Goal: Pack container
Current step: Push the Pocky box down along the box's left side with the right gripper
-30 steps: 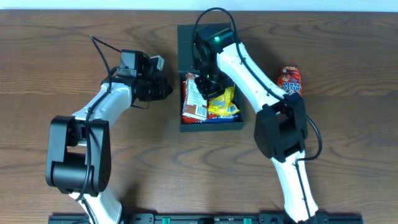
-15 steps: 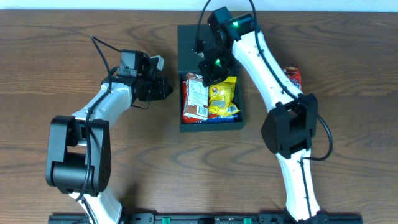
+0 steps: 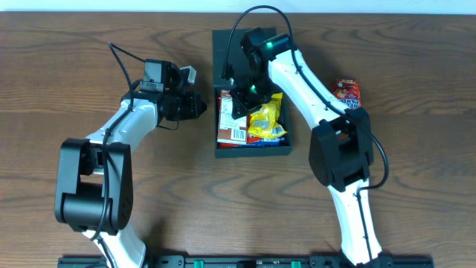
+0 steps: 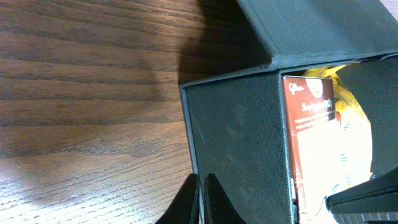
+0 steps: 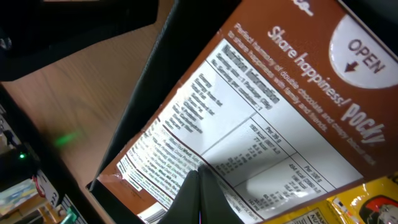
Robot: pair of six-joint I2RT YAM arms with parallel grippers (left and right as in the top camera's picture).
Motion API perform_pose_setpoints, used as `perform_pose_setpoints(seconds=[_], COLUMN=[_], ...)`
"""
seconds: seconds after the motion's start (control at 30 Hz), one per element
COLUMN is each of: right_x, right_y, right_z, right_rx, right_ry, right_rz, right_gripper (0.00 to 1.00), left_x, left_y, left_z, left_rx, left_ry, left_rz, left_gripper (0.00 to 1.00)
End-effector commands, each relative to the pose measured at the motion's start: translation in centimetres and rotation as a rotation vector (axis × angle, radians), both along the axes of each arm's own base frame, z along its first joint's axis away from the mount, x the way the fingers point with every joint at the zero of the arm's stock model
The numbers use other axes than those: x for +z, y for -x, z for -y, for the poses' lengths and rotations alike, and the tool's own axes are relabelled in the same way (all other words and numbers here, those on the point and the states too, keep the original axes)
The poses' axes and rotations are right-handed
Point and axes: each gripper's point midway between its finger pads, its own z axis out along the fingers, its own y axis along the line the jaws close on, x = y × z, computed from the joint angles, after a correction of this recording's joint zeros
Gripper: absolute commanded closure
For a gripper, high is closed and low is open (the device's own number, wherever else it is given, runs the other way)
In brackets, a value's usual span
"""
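The container (image 3: 253, 152) is a black square box in mid-table with its flap lid (image 3: 223, 48) open at the back. Inside lie a brown Pocky box (image 3: 231, 123) and a yellow snack packet (image 3: 268, 123). My left gripper (image 3: 199, 106) is shut and empty, its fingertips just left of the container's left wall (image 4: 236, 143). My right gripper (image 3: 240, 103) is shut and empty inside the container, its tips (image 5: 199, 180) on the Pocky box's nutrition label (image 5: 261, 118). The yellow packet lies beside it (image 5: 367, 199).
A red snack packet (image 3: 347, 93) lies on the wooden table to the right of the container, partly behind my right arm. The table's far edge runs just behind the open lid.
My right gripper rose toward the container's back right, then came down and left onto the Pocky box. The left arm has not moved.
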Motion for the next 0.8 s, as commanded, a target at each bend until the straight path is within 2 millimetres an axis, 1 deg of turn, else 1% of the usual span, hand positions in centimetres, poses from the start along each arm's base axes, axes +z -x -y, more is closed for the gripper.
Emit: perform_pose_setpoints(seconds=[0.0, 0.13, 0.33, 0.43, 0.5, 0.53, 0.57, 0.63, 0.67, 0.7, 0.77], right_x=[0.1, 0.1, -1.0, -1.0, -0.6, 0.0, 1.2, 3.7, 4.9, 5.7, 5.5], right_y=[0.8, 0.9, 0.5, 0.2, -0.2, -0.3, -0.7, -1.9, -2.6, -3.6, -5.0], right_z=[-0.9, -1.2, -1.3, -1.4, -1.6, -1.6, -1.4, -0.7, 0.1, 1.6, 4.3], right_rx=[0.052, 0.092, 0.098, 0.098, 0.096, 0.093, 0.086, 0.067, 0.053, 0.03, -0.023], right_ry=[-0.027, -0.043, -0.041, -0.048, -0.056, -0.061, -0.066, -0.067, -0.05, -0.006, 0.079], right_rz=[0.005, 0.029, 0.049, 0.064, 0.078, 0.082, 0.094, 0.135, 0.164, 0.2, 0.224], right_gripper=[0.99, 0.99, 0.99, 0.98, 0.99, 0.99, 0.99, 0.99, 0.99, 0.99, 0.98], left_x=[-0.2, -0.2, -0.2, -0.2, -0.2, -0.2, -0.2, -0.2, -0.2, -0.2, -0.2], left_y=[-0.4, -0.4, -0.4, -0.4, -0.4, -0.4, -0.3, -0.3, -0.4, -0.4, -0.4], left_z=[0.1, 0.1, 0.1, 0.1, 0.1, 0.1, 0.1, 0.1, 0.1, 0.1, 0.1], left_rx=[-0.005, -0.005, -0.005, -0.005, -0.005, -0.005, -0.005, -0.005, -0.005, -0.005, -0.005], left_ry=[-0.005, -0.005, -0.005, -0.005, -0.005, -0.005, -0.005, -0.005, -0.005, -0.005, -0.005], left_rz=[0.003, 0.003, 0.003, 0.003, 0.003, 0.002, 0.002, 0.002, 0.002, 0.002, 0.002], left_gripper=[0.94, 0.94, 0.94, 0.94, 0.94, 0.94, 0.94, 0.94, 0.94, 0.94, 0.94])
